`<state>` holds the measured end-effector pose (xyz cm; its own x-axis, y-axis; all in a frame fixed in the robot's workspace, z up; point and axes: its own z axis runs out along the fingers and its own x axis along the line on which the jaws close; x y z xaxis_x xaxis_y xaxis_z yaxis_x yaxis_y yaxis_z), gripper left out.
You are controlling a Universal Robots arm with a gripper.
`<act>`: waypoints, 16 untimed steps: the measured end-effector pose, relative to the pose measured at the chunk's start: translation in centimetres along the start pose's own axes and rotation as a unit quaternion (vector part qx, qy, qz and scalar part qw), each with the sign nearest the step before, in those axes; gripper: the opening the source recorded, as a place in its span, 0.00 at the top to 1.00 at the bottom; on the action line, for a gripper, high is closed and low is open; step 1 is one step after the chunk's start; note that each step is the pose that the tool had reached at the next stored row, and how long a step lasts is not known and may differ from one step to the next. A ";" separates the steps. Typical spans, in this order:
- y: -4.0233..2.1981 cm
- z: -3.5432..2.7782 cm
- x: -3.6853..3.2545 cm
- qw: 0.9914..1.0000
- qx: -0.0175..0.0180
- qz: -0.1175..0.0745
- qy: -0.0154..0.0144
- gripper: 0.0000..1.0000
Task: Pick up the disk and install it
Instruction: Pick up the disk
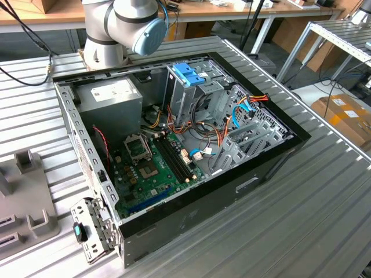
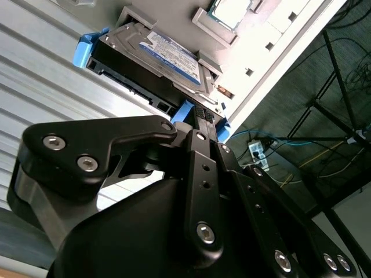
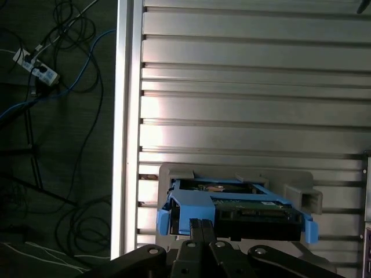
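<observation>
Exterior view's left: you have grey moulded fixture blocks [image 1: 29, 208] on ribbed aluminium table [image 1: 301, 220]. Centre: open black metal computer case [image 1: 203, 217], green motherboard [image 1: 151, 174] exposed. In the second wrist view you see flat grey metal disk [image 2: 168, 58] [image 3: 255, 215], blue-and-white label, light blue plastic rails, seated in pale grey plastic cradle [image 3: 232, 172] near table edge. Black gripper [image 3: 202, 225] [image 2: 202, 116] at blue rail, jaws drawn together; whether they pinch it, you cannot tell.

My workplace is a robotics lab or workshop: an opened computer case [image 1: 232, 191] on a ribbed aluminium table [image 1: 290, 226], wooden benches [image 1: 232, 10] behind, a cardboard box [image 1: 348, 116] and loose cables [image 3: 68, 88] on the floor
</observation>
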<state>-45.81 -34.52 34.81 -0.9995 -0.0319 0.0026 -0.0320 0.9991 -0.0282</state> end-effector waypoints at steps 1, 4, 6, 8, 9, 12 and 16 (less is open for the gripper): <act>0.00 0.00 0.00 1.000 0.000 0.000 0.000 0.89; 0.01 0.00 0.00 1.000 0.000 -0.001 0.000 0.89; 0.02 0.00 0.00 1.000 0.000 -0.002 0.000 0.89; 0.02 0.00 0.00 1.000 0.000 -0.003 0.000 0.89; 0.03 0.00 0.00 1.000 0.000 -0.003 0.000 0.89; 0.04 0.00 0.00 1.000 0.000 -0.005 0.000 0.89; 0.05 0.00 0.00 1.000 0.000 -0.008 0.000 0.89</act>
<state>-45.81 -34.47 34.81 -0.9989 -0.0474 0.0026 -0.0475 0.9985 -0.0283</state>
